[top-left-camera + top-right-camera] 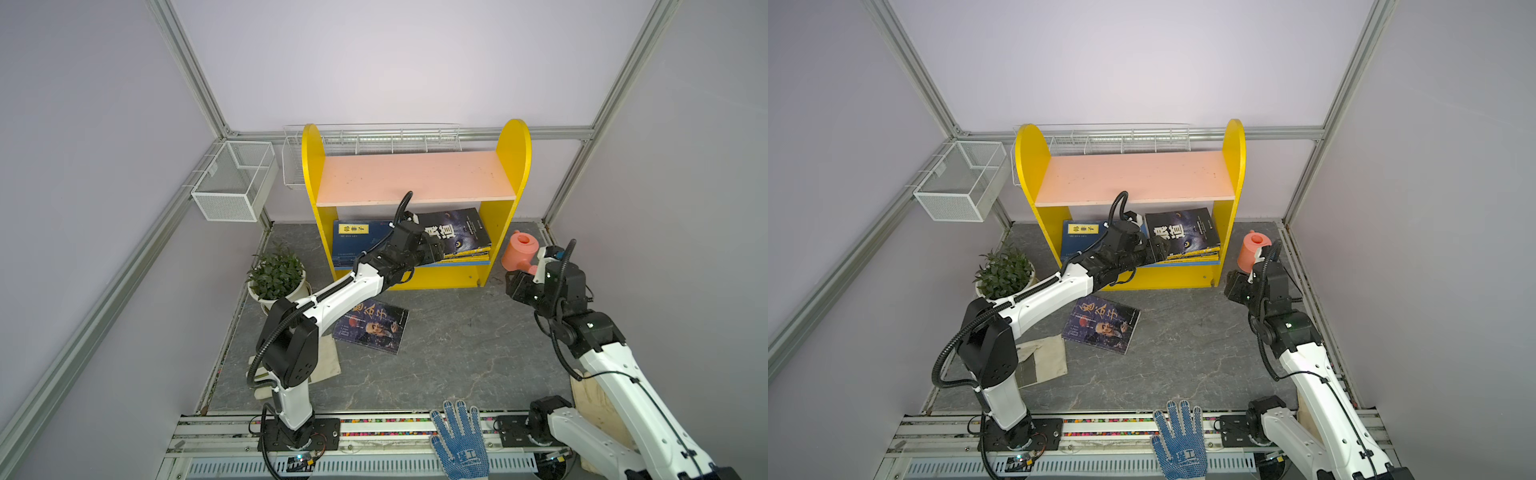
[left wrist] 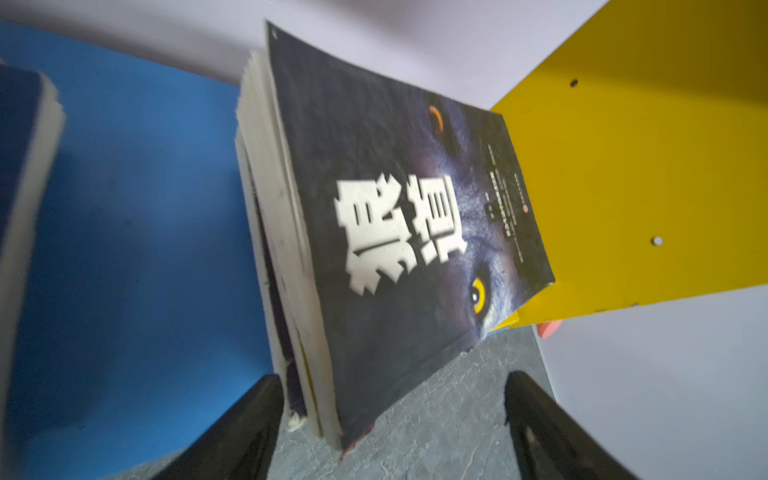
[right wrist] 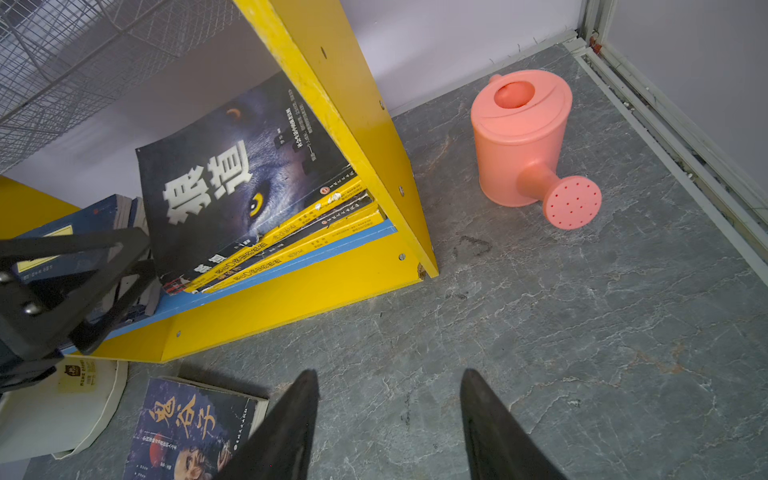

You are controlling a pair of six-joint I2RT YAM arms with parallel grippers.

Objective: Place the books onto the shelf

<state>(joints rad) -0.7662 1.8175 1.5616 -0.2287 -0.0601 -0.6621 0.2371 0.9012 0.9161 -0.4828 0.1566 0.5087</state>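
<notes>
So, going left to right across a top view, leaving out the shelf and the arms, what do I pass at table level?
Potted plant → book lying on the floor → blue dotted glove → pink watering can.

shelf [image 1: 514, 166]: showing yellow side panels, pink upper board, blue lower board
wolf book [image 1: 457, 232]: carrying a near-black, blue-tinted cover with bold white title characters and yellow eyes
stacked books [image 3: 299, 232]: showing yellow spines with dark lettering, under the wolf book
navy book [image 1: 349, 249]: wearing a yellow title label with dark characters
floor book [image 1: 372, 328]: showing a dark blue cover, pale calligraphy, a red disc, a portrait
watering can [image 1: 519, 249]: reading plain salmon pink, spout head dotted with holes
glove [image 1: 459, 436]: showing white knit under a blue dot grid
tabletop [image 1: 457, 361]: showing grey stone pattern with pale veins
plant [image 1: 275, 272]: showing green leaves over a white pot
wire baskets [image 1: 232, 183]: showing white mesh
</notes>
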